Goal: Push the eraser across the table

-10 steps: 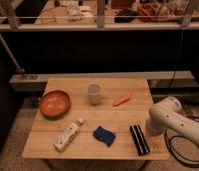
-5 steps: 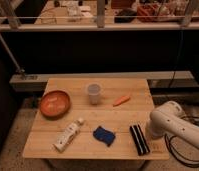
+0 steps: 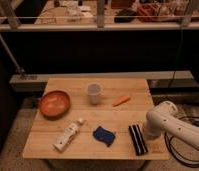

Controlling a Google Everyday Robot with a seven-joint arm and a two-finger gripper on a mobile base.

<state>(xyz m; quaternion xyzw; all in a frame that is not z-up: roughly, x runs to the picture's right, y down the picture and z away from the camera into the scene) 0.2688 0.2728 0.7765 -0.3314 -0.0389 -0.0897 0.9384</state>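
One arm drifts left now; its gripper (image 3: 149, 131) sits just beside the eraser (image 3: 138, 139) at the desk (image 3: 118, 87) front-right edge. Eraser shifted slightly left, push begun. Fingers' opening: I cannot tell.

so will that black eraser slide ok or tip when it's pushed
The eraser lies flat and long on the bare wooden table, so it will probably slide, not tip. Pushed off-centre, it may swivel. The gripper sits beside its right edge.
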